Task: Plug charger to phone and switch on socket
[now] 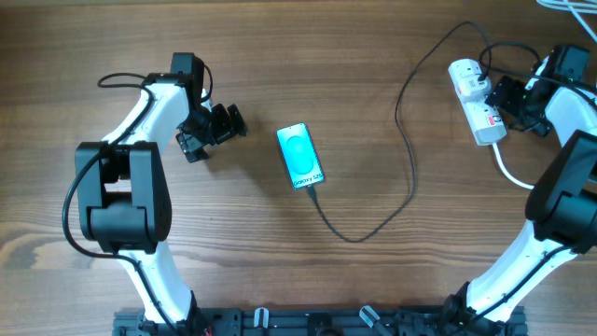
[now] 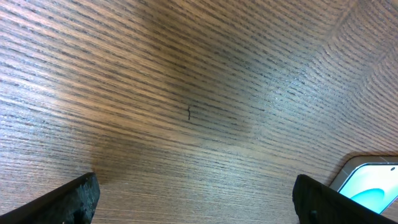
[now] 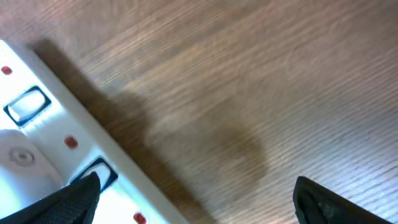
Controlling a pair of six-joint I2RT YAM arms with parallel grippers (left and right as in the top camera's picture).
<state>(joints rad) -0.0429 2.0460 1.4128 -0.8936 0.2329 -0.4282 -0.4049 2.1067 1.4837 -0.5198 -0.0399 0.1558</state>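
The phone (image 1: 300,156) lies face up mid-table, its teal screen lit. The charger's thin black cable (image 1: 410,177) runs from the phone's lower end, loops right and goes up to a white plug (image 1: 464,73) seated in the socket (image 1: 480,117), a white power strip at the far right. My left gripper (image 1: 229,126) is open and empty left of the phone. In the left wrist view (image 2: 196,205) the phone's corner (image 2: 373,186) shows at the lower right. My right gripper (image 1: 502,98) is open beside the socket. In the right wrist view (image 3: 199,202) its left finger hangs over a rocker switch (image 3: 99,174) on the socket (image 3: 81,124).
The socket's thick white cord (image 1: 508,168) curves down towards the right arm. A second rocker switch (image 3: 28,104) and small red marks (image 3: 71,142) show on the strip. Bare wooden table (image 1: 392,280) lies all around.
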